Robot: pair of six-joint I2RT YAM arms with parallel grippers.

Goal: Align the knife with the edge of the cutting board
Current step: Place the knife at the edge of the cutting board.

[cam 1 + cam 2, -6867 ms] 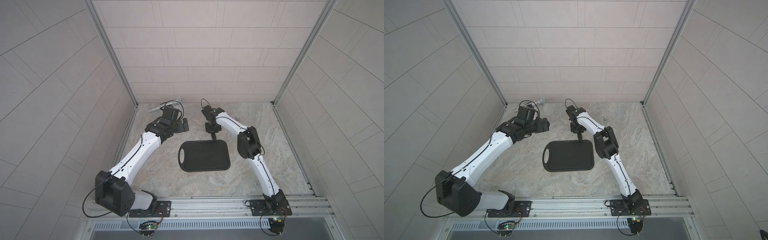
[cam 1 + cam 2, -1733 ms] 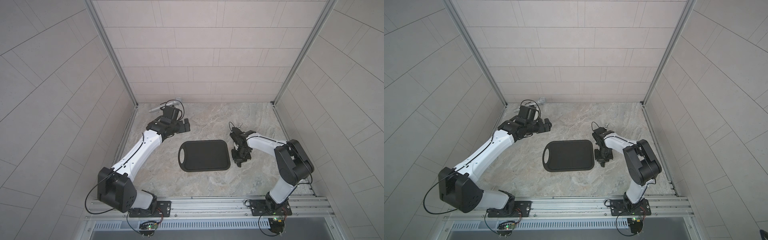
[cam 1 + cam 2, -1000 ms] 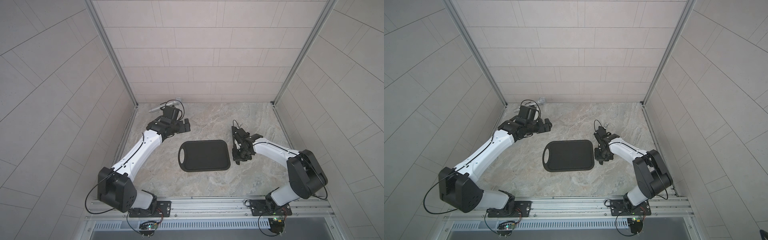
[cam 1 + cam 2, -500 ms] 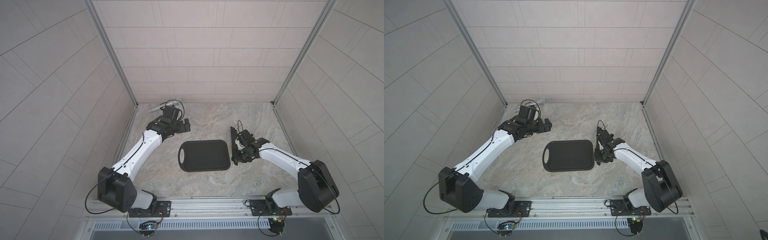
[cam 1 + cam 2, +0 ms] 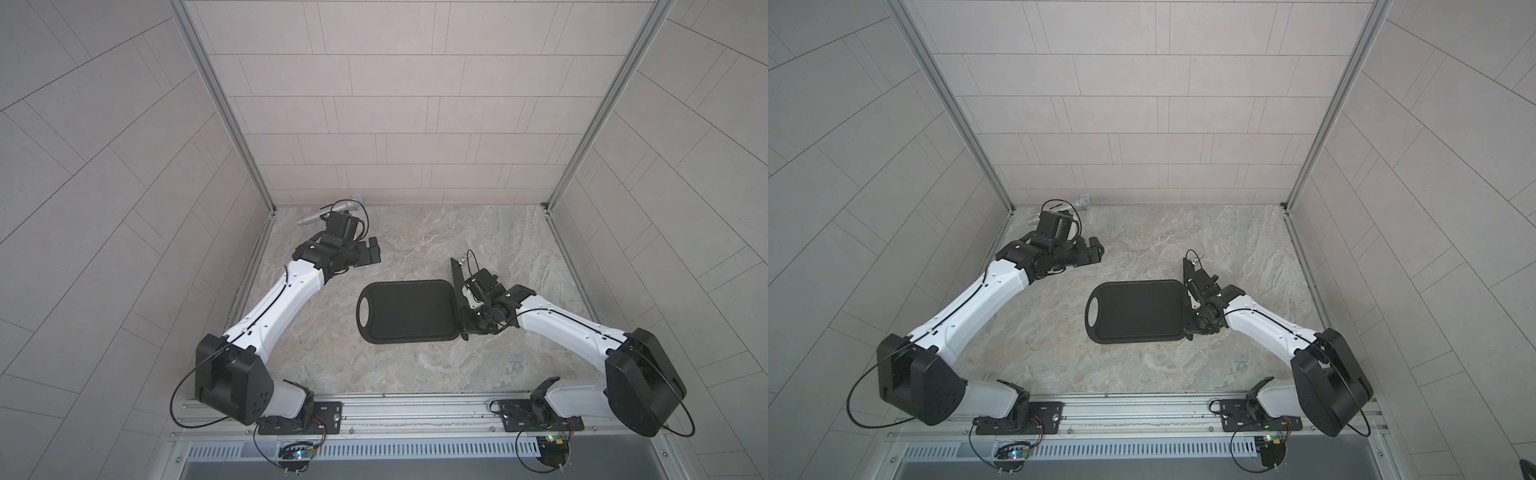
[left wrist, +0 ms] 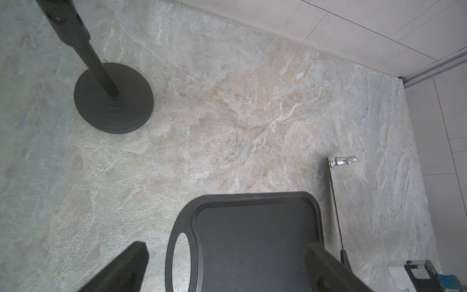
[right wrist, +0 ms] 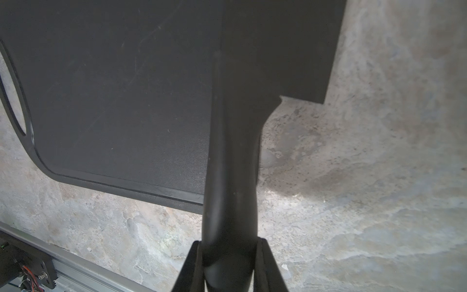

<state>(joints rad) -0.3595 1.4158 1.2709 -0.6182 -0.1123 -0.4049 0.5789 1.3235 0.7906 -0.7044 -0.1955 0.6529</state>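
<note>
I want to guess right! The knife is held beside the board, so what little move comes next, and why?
Probably lay the knife down on the table. The right fingers grip its handle, and its blade already runs nearly along the short edge of the cutting board.

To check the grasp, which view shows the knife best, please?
Right wrist: the knife fills it, handle in the right pincer. Both top views show a sliver by the cutting board; left wrist, its edge.

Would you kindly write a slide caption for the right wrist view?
Right gripper clamps the knife by its handle at the cutting board's short edge.
</note>
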